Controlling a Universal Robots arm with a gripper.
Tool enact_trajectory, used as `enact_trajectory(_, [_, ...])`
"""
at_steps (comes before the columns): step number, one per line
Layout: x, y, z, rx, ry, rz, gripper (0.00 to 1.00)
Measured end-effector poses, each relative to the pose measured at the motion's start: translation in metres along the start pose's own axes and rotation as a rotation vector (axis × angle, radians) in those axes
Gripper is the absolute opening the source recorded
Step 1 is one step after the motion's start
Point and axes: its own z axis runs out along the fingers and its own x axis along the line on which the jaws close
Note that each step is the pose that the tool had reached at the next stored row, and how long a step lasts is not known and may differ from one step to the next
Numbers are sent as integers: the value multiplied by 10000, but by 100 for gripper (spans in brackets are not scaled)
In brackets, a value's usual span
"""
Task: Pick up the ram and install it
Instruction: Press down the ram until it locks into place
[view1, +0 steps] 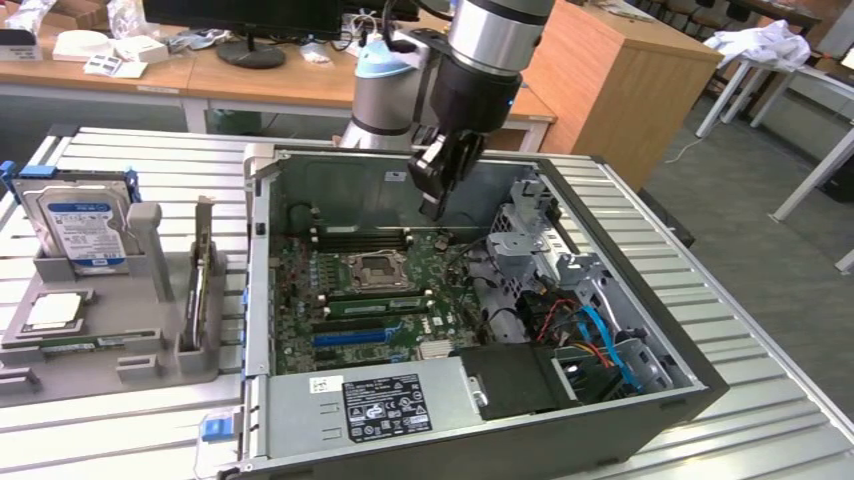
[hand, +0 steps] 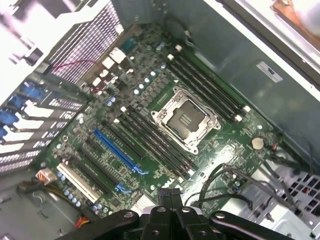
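Green ram (view1: 378, 307) seems to sit in a slot on the motherboard (view1: 400, 290), inside the open computer case (view1: 627, 395) on the bench (view1: 120, 160). The fingers (view1: 435, 200) hang above it, pressed together, holding nothing.

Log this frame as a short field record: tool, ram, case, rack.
tool: shut, nothing visibly held, hovering inside the open PC case above the motherboard
ram: green stick seated in a slot just below the CPU socket, as seen in the exterior view
CPU socket: open, no chip
hard drive: upright in the grey rack at the exterior view's left, outside the case
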Motion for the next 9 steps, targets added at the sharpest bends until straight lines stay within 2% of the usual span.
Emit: enact_trajectory(9, [-1,-1,15,-49,-66,1395,10])
